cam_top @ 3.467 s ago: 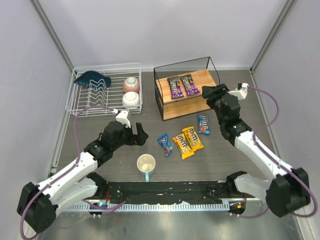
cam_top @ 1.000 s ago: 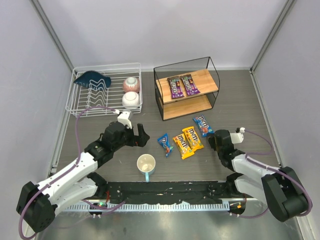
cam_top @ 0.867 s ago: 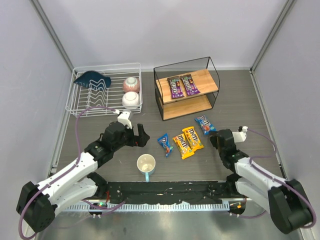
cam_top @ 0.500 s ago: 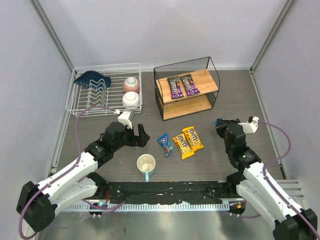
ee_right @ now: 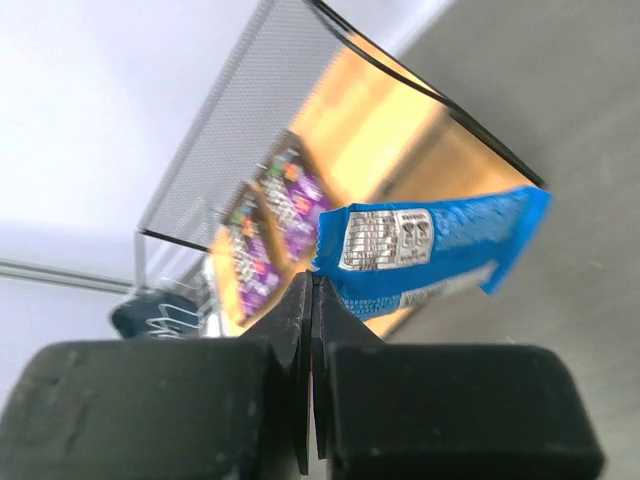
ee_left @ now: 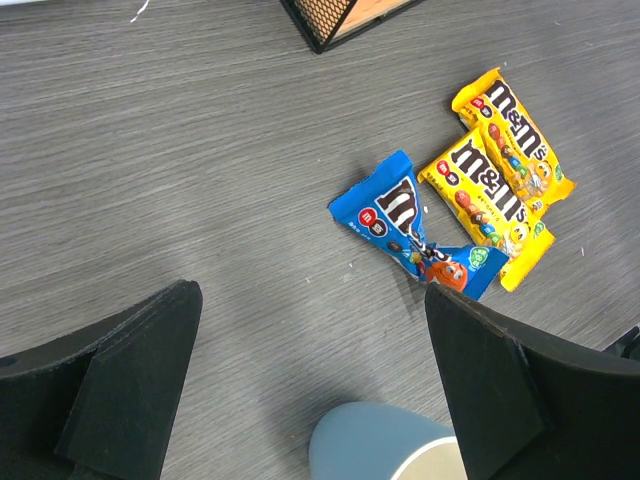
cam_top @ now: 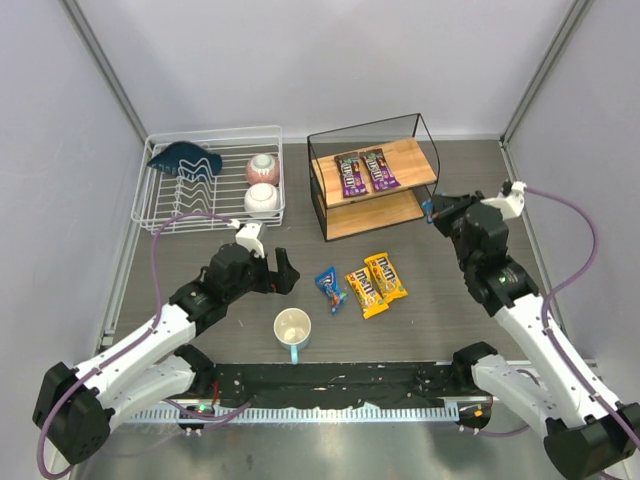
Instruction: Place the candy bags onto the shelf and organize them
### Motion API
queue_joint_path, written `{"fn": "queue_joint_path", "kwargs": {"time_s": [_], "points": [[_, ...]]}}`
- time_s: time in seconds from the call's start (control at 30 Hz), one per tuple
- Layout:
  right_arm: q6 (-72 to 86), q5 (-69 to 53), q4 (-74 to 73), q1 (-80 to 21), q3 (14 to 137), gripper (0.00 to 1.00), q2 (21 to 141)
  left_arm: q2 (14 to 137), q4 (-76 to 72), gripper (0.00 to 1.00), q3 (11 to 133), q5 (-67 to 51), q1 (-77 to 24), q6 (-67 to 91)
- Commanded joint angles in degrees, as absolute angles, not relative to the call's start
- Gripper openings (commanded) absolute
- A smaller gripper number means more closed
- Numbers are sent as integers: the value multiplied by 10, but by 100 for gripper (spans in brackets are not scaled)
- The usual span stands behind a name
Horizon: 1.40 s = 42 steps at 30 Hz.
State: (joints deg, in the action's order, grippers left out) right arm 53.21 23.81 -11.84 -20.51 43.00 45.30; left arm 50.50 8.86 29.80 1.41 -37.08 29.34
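Note:
My right gripper is shut on one end of a blue candy bag, held in the air just off the right end of the shelf. Two purple candy bags lie side by side on the shelf's top board. On the table lie another blue candy bag and two yellow ones, touching each other. My left gripper hangs open over the table, left of that blue bag, with nothing between its fingers.
A blue mug stands near the front, just below my left gripper. A white wire dish rack at the back left holds two bowls and a dark blue item. Grey walls close in the table.
My right gripper has picked the blue bag up from the table and swung up and back to the shelf's right end. The left arm has not moved.

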Motion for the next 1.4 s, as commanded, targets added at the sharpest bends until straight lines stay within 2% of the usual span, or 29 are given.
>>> {"fn": "queue_joint_path", "kwargs": {"time_s": [0.0, 0.33, 0.87, 1.0, 1.2, 1.37], "points": [[490, 216, -68, -207, 534, 1, 508, 504, 83, 100, 315, 12, -374, 285], [477, 161, -3, -181, 658, 1, 637, 506, 83, 100, 313, 14, -374, 285], [533, 57, 141, -129, 715, 1, 809, 509, 81, 100, 309, 18, -374, 284], [540, 52, 159, -126, 703, 1, 816, 508, 82, 99, 308, 19, -374, 285], [563, 51, 192, -124, 608, 1, 796, 512, 77, 100, 307, 17, -374, 284], [570, 52, 199, -122, 573, 1, 790, 520, 78, 100, 311, 14, -374, 283]]}}
